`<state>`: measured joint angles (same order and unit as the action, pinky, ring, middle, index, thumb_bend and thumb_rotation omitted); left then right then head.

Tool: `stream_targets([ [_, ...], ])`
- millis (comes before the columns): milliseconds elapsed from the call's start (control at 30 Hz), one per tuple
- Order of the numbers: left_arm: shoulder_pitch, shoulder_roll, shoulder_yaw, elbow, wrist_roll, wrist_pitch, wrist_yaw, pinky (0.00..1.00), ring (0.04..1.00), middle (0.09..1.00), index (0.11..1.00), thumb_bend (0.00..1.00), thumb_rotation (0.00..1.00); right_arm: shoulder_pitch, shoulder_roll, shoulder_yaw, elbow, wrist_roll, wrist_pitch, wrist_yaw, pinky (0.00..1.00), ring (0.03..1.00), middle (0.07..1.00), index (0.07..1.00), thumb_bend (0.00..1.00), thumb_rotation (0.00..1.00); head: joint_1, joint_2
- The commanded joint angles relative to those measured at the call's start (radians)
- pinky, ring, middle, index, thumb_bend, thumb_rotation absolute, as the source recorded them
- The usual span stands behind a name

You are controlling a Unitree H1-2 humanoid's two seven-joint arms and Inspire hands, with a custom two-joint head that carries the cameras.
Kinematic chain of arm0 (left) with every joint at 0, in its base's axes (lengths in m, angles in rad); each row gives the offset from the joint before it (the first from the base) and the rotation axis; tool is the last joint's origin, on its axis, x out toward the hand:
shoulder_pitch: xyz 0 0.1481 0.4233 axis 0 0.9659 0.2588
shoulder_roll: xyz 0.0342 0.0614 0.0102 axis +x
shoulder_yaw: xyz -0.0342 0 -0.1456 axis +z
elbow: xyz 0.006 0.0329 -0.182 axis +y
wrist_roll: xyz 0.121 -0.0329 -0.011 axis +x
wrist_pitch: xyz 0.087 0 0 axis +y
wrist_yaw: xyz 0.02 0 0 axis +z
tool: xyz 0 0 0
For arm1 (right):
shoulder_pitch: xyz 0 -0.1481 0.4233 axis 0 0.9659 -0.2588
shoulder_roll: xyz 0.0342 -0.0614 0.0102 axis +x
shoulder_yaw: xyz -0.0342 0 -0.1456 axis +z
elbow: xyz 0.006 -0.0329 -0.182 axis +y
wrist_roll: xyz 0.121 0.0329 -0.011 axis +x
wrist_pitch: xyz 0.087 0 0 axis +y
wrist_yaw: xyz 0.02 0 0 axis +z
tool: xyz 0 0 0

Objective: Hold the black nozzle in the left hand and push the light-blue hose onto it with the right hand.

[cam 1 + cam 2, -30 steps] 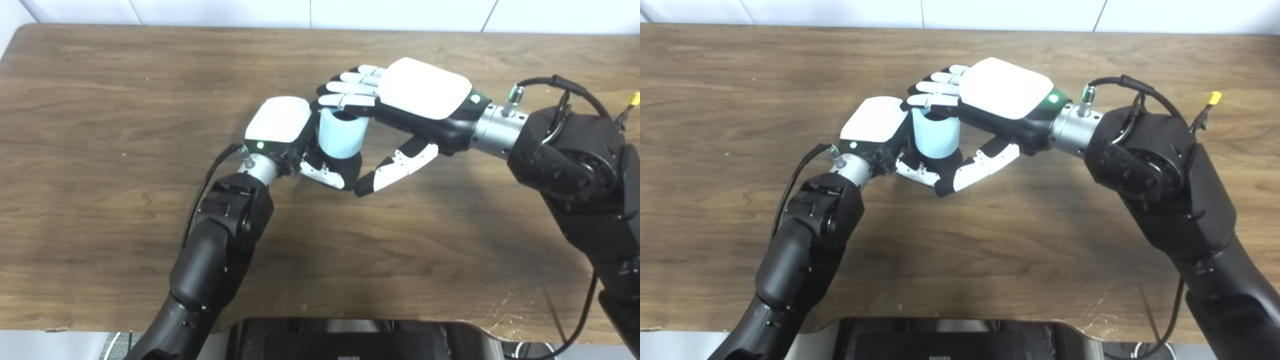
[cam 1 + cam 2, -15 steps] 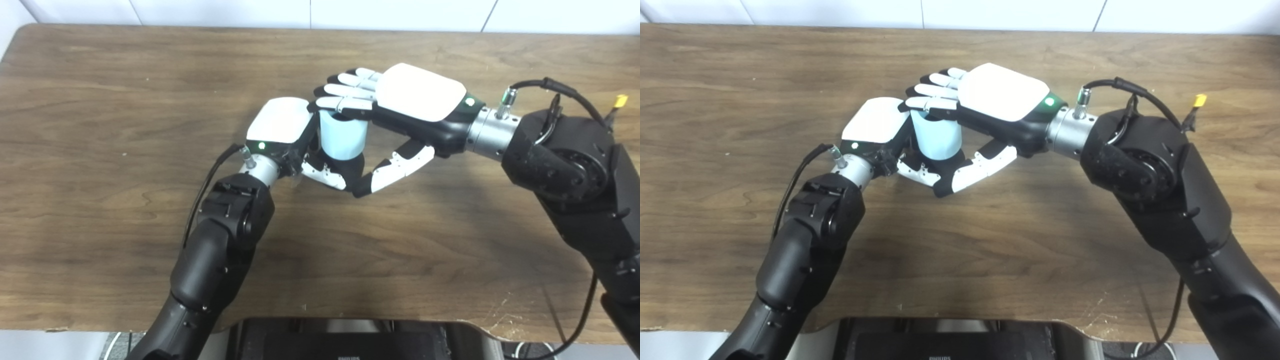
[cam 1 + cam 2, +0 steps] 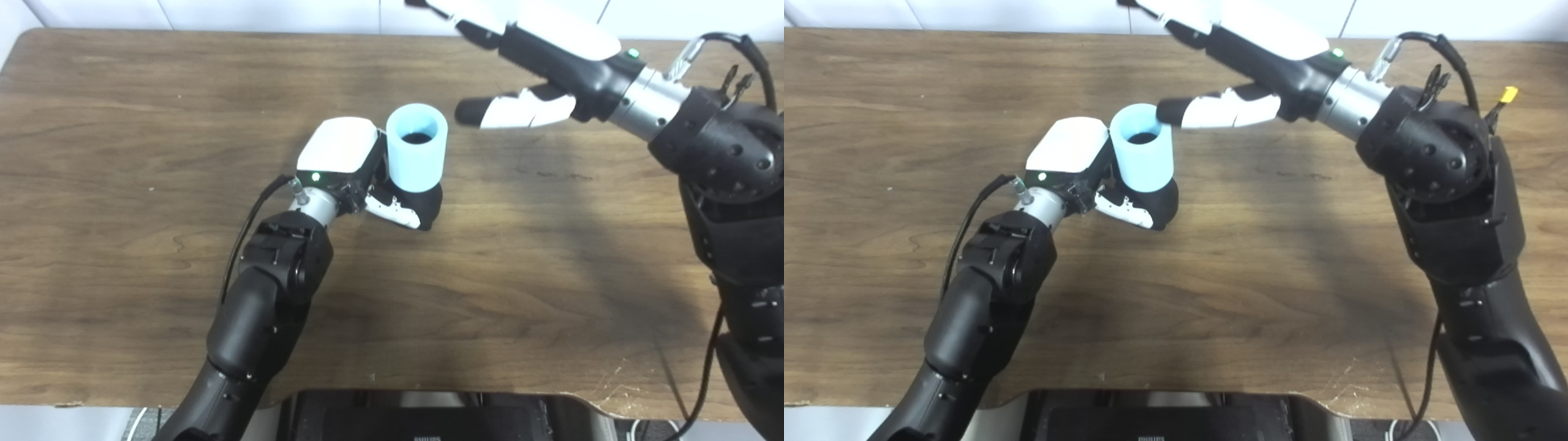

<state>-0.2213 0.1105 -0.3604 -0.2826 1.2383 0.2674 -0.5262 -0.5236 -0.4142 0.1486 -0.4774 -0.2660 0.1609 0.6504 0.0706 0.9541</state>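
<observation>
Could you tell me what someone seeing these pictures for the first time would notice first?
The light-blue hose stands out, upright at mid-table in the left hand, its dark bore facing up. Next comes the right hand, open and raised near the table's far edge, clear of the hose.

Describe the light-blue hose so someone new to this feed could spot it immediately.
Start at the brown wooden table and follow the left arm up from the bottom edge to the left hand near the middle. The light-blue hose stands upright in that hand: a short open-topped tube, dark inside, the only pale blue thing among black and white robot parts.
</observation>
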Motion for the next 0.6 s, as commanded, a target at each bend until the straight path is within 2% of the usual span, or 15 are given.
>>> stream_targets([
  [0,-0.018,-0.001,0.006,-0.024,0.008,0.004,0.016,0.41,0.506,0.497,0.480,0.52,0.00,-0.030,0.008,-0.040,-0.010,0.049,0.031,-0.048,0.96,1.000,0.999,0.989,0.60,1.00,0.002,0.000],
  [67,-0.017,-0.001,0.007,-0.024,0.008,0.003,0.017,0.40,0.501,0.489,0.482,0.52,0.00,-0.024,0.012,-0.054,-0.009,0.067,0.046,-0.061,0.96,1.000,0.999,0.983,0.62,1.00,0.003,0.000],
  [200,-0.015,-0.001,0.010,-0.022,0.007,0.005,0.025,0.39,0.489,0.472,0.487,0.52,0.00,-0.012,0.001,-0.058,0.001,0.073,0.043,-0.077,0.95,0.997,0.998,0.992,0.56,1.00,0.006,-0.001],
  [267,-0.011,-0.006,0.018,-0.021,0.004,0.012,0.035,0.39,0.487,0.462,0.490,0.52,0.00,-0.002,-0.002,-0.057,0.000,0.067,0.067,-0.083,0.84,0.977,0.992,0.986,0.58,1.00,0.009,-0.003],
  [333,-0.009,-0.007,0.021,-0.020,0.010,0.013,0.044,0.39,0.491,0.446,0.499,0.52,0.00,0.007,-0.001,-0.056,-0.002,0.067,0.084,-0.089,0.77,0.956,0.988,0.980,0.60,1.00,0.011,-0.004],
  [433,-0.006,0.007,0.016,-0.017,0.027,-0.007,0.075,0.40,0.501,0.446,0.522,0.52,0.00,0.028,-0.002,-0.052,0.006,0.069,0.075,-0.097,0.91,0.964,0.982,0.980,0.58,1.00,0.013,-0.010],
  [467,-0.005,0.014,0.014,-0.016,0.030,-0.014,0.084,0.42,0.525,0.543,0.608,0.68,0.08,0.033,-0.003,-0.050,0.009,0.070,0.069,-0.099,0.94,0.967,0.978,0.978,0.57,1.00,0.013,-0.012],
  [533,-0.005,0.029,0.015,-0.009,0.027,-0.030,0.120,0.48,0.601,0.652,0.710,0.81,0.18,0.048,-0.004,-0.048,0.017,0.066,0.057,-0.105,0.96,0.975,0.980,0.976,0.55,1.00,0.016,-0.018],
  [567,-0.004,0.035,0.018,-0.007,0.019,-0.035,0.133,0.57,0.688,0.731,0.779,0.86,0.24,0.053,-0.004,-0.046,0.020,0.064,0.054,-0.108,0.97,0.978,0.983,0.977,0.55,1.00,0.017,-0.021],
])
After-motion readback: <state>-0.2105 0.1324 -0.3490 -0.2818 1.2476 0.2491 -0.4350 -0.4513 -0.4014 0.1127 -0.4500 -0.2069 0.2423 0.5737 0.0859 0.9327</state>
